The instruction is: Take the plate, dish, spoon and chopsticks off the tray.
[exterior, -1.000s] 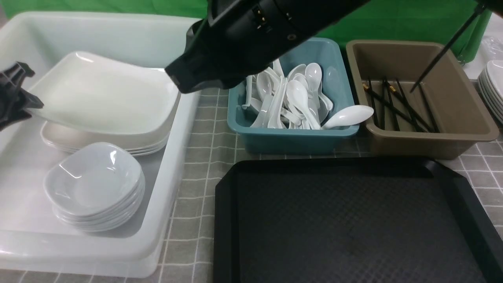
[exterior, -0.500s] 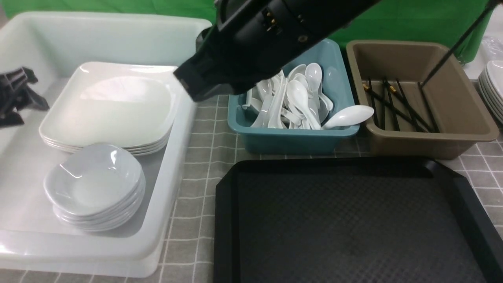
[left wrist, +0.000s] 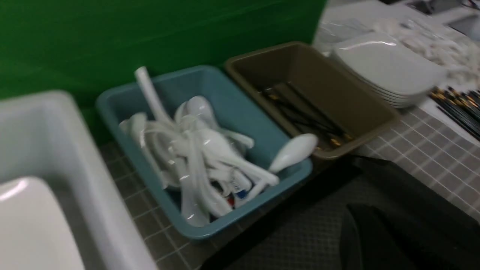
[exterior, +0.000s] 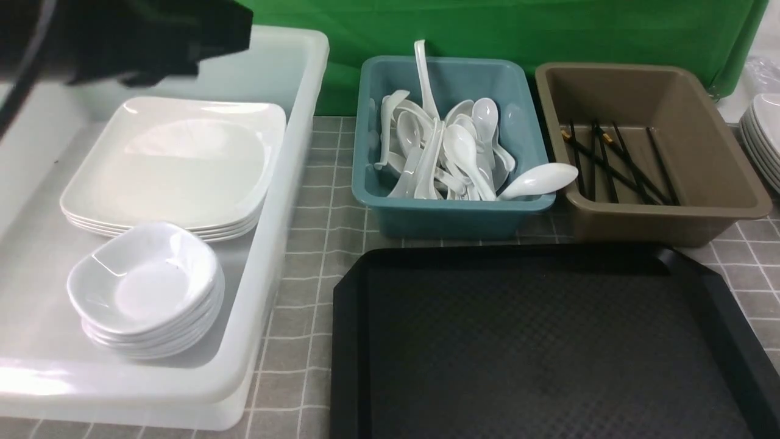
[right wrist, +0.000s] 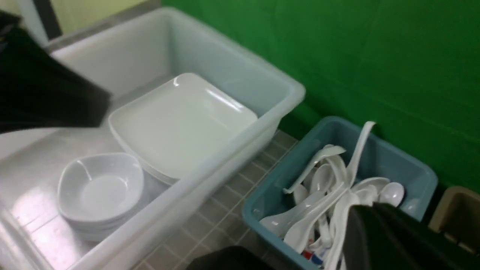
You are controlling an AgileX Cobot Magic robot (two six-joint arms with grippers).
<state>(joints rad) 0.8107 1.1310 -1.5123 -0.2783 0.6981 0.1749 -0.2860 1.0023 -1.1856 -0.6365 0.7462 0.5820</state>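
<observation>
Fingers of the right arm are out of sight; large glossy white square plate [exterior: 177,161] tops a stack, black textured tray [exterior: 548,341] bare.

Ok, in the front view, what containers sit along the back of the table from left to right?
Big translucent white plastic bin holding stacked plates and bowls → teal plastic tub full of white spoons → brown plastic tub holding black chopsticks → stack of white plates at the right edge.
</observation>
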